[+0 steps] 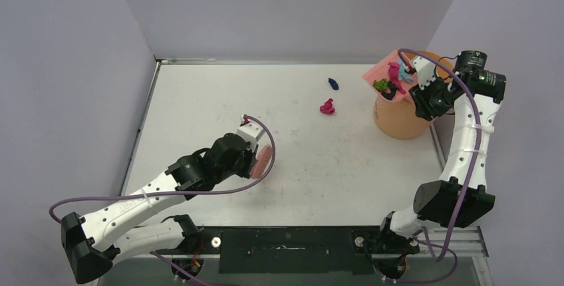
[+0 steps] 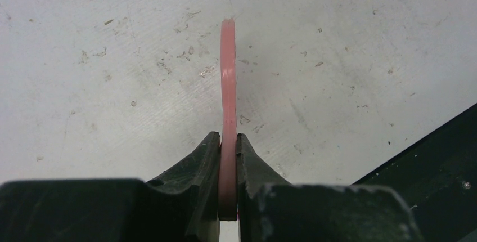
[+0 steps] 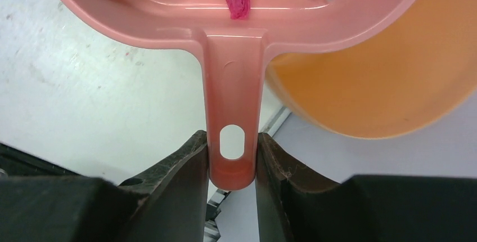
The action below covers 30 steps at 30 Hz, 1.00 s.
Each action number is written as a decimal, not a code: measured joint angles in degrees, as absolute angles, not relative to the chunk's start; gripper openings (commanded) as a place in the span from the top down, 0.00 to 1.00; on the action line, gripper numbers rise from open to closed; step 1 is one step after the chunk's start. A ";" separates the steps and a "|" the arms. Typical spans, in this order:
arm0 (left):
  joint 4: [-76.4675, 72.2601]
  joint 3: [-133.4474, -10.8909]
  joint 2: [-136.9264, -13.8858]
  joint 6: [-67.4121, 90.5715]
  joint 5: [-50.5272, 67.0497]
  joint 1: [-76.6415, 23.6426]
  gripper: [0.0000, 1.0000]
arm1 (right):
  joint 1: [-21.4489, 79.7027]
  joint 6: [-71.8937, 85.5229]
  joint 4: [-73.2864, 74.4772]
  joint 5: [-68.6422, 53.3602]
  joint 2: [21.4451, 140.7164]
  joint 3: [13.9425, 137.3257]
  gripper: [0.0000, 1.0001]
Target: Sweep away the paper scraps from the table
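Left jaws pinch the brush near left; right jaws clamp the dustpan over the bucket, far right. Tip it steeply so its paper scraps drop in; two loose scraps lie on the desk.

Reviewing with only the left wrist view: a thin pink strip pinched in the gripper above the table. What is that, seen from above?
Observer: It is the pink hand brush, edge-on to you, held by the left gripper.
Operator: Anything left to sweep?
Observer: Two lie on the table: a magenta scrap and a dark blue scrap, beyond the brush.
Operator: And the right arm?
Observer: The right gripper holds the dustpan by its handle, collected scraps in it, over an orange bucket.
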State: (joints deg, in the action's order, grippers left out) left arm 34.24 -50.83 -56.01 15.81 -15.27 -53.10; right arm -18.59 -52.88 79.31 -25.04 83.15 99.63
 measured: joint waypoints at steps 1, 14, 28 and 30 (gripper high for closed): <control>33.54 -49.82 -55.42 15.73 -15.14 -53.08 1.00 | -19.14 -51.72 79.50 -24.88 84.82 102.35 0.95; 32.29 -48.51 -52.99 14.87 -14.66 -52.99 1.00 | -21.39 -47.07 71.88 -0.93 94.85 116.22 0.95; 32.29 -48.49 -50.59 14.92 -14.90 -53.04 1.00 | -17.47 -74.32 50.48 25.74 90.83 103.77 0.88; 32.29 -48.49 -50.63 14.92 -15.16 -53.06 1.00 | -16.23 -78.13 47.20 27.90 88.90 100.09 0.89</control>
State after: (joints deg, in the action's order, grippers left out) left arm 32.29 -48.49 -50.63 14.92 -15.16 -53.06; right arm -16.23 -78.13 47.20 27.90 88.90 100.09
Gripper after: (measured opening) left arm 0.093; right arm 0.308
